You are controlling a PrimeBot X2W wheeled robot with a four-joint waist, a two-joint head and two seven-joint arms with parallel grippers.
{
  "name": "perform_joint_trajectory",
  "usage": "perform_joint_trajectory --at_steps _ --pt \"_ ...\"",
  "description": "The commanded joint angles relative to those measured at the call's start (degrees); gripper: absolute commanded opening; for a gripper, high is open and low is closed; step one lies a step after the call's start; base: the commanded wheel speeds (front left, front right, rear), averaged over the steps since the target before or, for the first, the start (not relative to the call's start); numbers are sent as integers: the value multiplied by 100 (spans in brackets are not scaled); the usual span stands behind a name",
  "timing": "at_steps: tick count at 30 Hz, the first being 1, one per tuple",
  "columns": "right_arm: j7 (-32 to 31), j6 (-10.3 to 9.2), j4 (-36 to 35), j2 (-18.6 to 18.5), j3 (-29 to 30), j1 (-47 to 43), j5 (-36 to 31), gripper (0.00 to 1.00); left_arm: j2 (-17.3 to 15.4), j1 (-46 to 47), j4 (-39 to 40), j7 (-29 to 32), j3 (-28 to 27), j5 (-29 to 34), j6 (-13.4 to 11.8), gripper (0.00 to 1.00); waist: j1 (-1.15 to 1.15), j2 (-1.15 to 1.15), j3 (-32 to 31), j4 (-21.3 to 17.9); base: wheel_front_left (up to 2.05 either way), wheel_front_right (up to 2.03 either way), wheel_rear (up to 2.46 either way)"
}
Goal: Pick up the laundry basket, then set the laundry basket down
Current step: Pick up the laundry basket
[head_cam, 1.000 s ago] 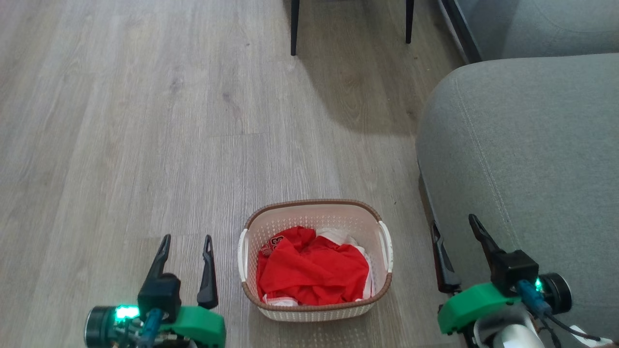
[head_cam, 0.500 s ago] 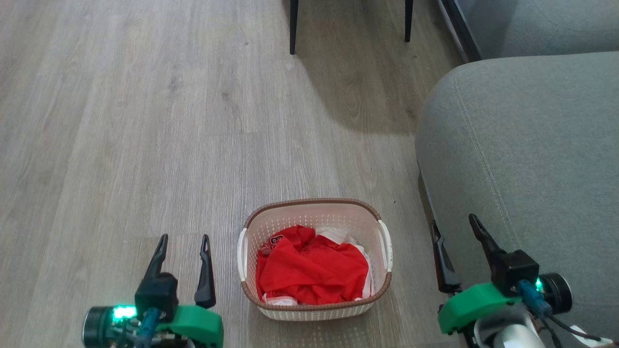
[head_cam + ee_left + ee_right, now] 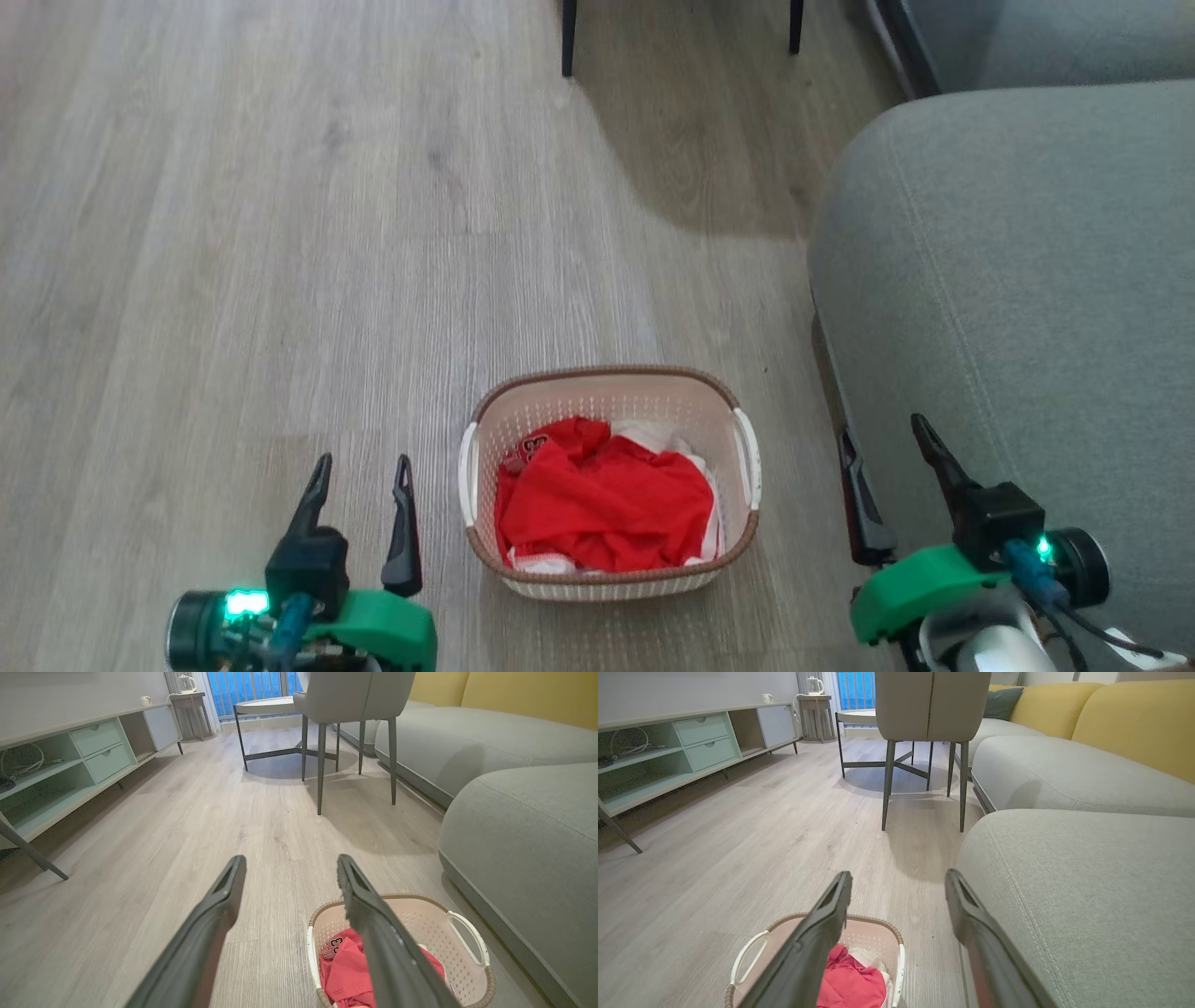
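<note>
The cream perforated plastic laundry basket (image 3: 611,586) looks light, stiff; grasp its side handles (image 3: 747,457) (left claw (image 3: 364,459), right claw (image 3: 882,426) both released).

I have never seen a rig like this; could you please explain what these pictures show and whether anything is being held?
It is a wheeled robot with two arms, each ending in a two-fingered gripper. One picture comes from a camera on its head, looking down: the left gripper and the right gripper are open and empty, either side of the laundry basket, which sits on the wooden floor beside a grey sofa, red and white clothes inside. The other two come from a camera on each wrist, looking along the dark fingers toward a chair.
</note>
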State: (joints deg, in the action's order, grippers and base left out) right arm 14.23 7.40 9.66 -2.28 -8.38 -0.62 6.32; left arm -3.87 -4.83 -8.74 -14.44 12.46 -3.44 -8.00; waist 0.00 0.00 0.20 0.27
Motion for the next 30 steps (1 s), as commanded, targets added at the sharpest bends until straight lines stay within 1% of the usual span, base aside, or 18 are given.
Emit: perform_joint_trajectory --at_steps 1,6,12,13,23,29,30 --pt "77 9 -145 -60 -85 179 -54 100 18 240 130 -56 -191 53 35 100 0 0 68 10 0 0 0" --pt "77 9 -15 -60 -32 486 -77 100 32 555 -63 -56 -242 -26 155 100 0 0 527 3 0 0 0" --pt "77 9 339 -60 53 1144 -115 100 64 1144 -376 -56 -341 -198 277 100 0 0 1323 -21 0 0 0" --pt "77 9 482 -60 79 1387 -162 100 72 1380 -501 -56 -348 -220 317 100 0 0 1620 -19 0 0 0" --pt "77 9 1180 -60 243 2572 -195 100 95 2647 -1280 -56 -341 -341 455 100 0 0 3029 28 0 0 0" --pt "77 9 1715 -60 288 3196 -86 100 98 3382 -1936 -56 -184 -512 552 100 0 0 3735 60 0 0 0" --pt "77 9 1715 -60 288 3196 -86 100 98 3382 -1936 -56 -184 -512 552 100 0 0 3735 60 0 0 0"
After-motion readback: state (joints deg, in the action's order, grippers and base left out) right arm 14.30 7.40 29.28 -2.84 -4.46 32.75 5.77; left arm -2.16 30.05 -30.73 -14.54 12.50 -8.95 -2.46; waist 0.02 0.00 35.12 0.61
